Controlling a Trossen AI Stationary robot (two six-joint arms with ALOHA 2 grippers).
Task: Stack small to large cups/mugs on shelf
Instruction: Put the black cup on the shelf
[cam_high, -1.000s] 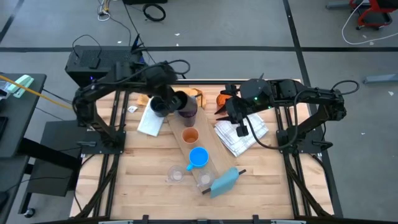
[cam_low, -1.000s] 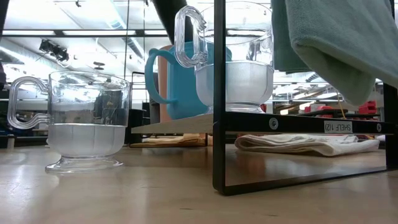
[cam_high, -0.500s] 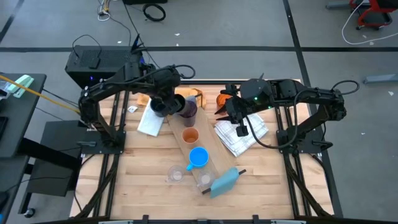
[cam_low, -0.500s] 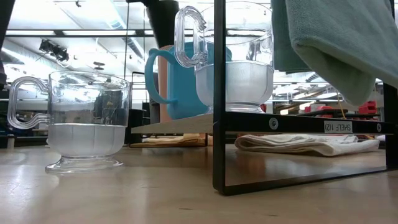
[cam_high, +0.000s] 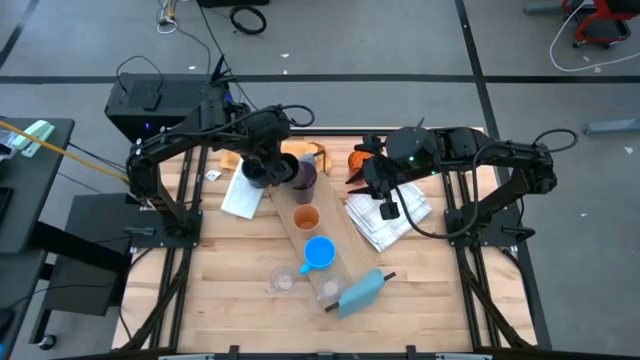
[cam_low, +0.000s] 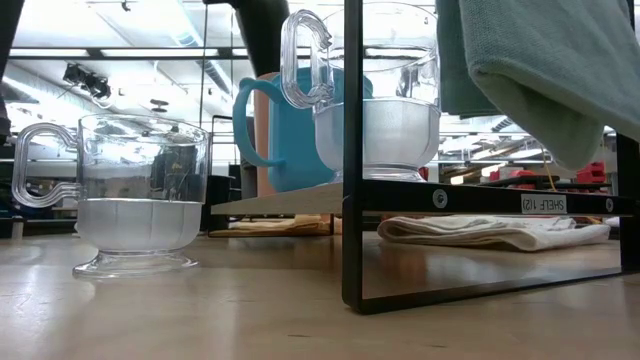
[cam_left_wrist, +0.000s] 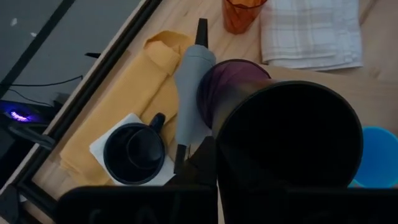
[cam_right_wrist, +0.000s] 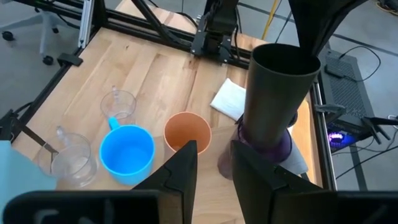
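Black cup (cam_right_wrist: 277, 99), pinched by the left end effector (cam_high: 262, 163), hangs just above the purple tumbler (cam_right_wrist: 264, 145), ready to nest; right end effector (cam_high: 372, 178) waits, slightly spread.

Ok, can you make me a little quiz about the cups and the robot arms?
1. True or false: the left gripper holds the black cup.
2. Which cup stands on the shelf between the purple tumbler and the blue mug? A green, B orange, C white.
3. Fill in: the black cup hangs just above the ____ tumbler.

Key: 1 true. 2 B, the orange cup. 3 purple.
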